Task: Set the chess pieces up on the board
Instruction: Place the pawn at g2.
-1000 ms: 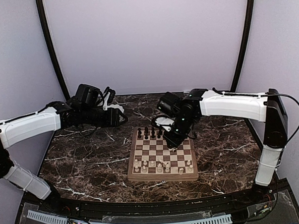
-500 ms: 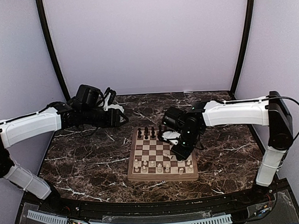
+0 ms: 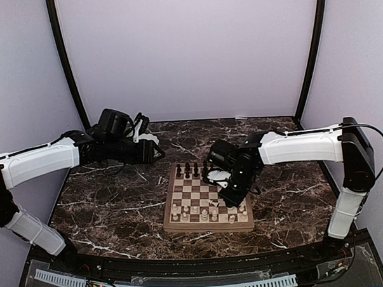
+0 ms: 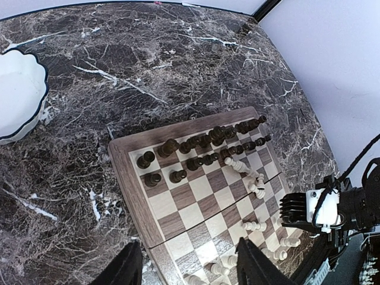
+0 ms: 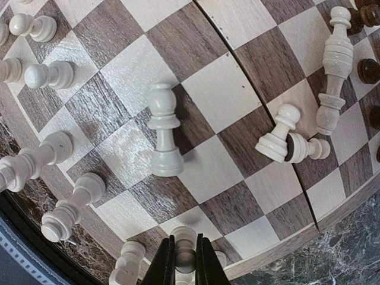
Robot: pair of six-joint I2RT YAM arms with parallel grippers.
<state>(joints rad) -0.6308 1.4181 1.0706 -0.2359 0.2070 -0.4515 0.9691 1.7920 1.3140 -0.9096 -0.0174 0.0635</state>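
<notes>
Right gripper [image 5: 184, 264]: I have it low over the right half of the board [image 3: 208, 228], toward the board's near edge. Its fingers [image 5: 168, 267] are drawn in to a narrow gap and pinch a cream pawn [image 5: 184, 255] between them.

Left gripper [image 4: 187, 272]: it is held off the board, beyond its far left corner, above the marble table [image 3: 111, 204]. The left fingers [image 4: 127, 268] are spread wide with nothing between them.

Board contents: the dark pieces [image 4: 199, 145] stand in two rows along the board's far edge. Cream pieces [image 5: 48, 74] occupy the board's near rows. One cream figure [image 5: 163, 133] lies alone toward the board's middle. A tall cream piece [image 5: 332, 71] lies on its side on the board's squares, and two fallen pawns [image 5: 278, 138] lie together just beside it.

A white scalloped dish [image 4: 21, 89] sits on the table beyond the board's far left corner, apart from the board.
</notes>
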